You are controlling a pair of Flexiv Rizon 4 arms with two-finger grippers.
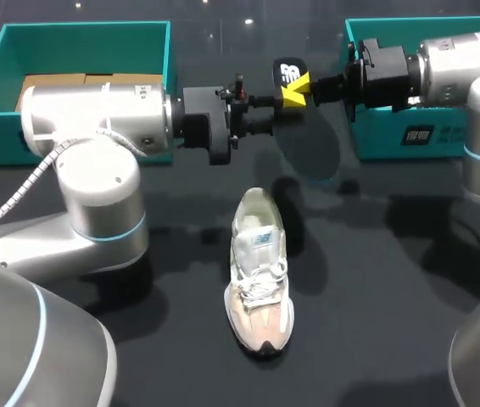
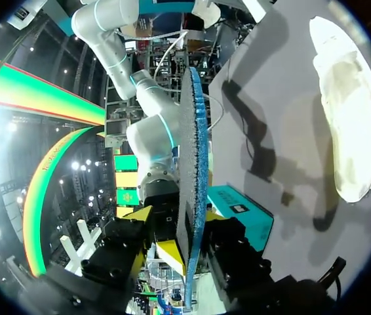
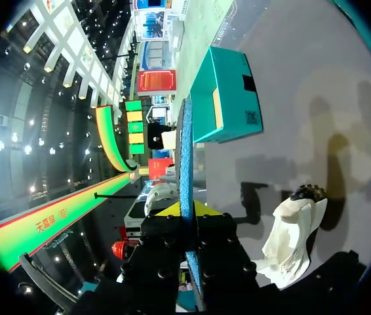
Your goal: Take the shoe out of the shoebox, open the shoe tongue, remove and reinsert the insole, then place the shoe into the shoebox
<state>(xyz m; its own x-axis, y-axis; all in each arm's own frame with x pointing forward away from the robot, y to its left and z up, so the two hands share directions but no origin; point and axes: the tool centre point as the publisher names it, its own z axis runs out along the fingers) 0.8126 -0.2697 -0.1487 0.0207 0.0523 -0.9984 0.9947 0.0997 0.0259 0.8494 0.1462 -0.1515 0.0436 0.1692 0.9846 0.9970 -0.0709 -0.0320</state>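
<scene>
Head view: R jaws clamped on black insole [image 1: 288, 70], L jaws' grip unclear, shoe [image 1: 259, 271] on table [image 1: 376, 280].

Nothing readable as plain text on the task items, marks only. insole [image 1: 289, 69]: white brand logo on its black face. shoe [image 1: 259, 271]: small logo patch on the tongue, too small to read. right teal box [image 1: 376, 140]: white printed mark on the front wall, characters not resolvable. left teal box [image 3: 228, 85]: black patch plus a square scan code on its side wall.
</scene>
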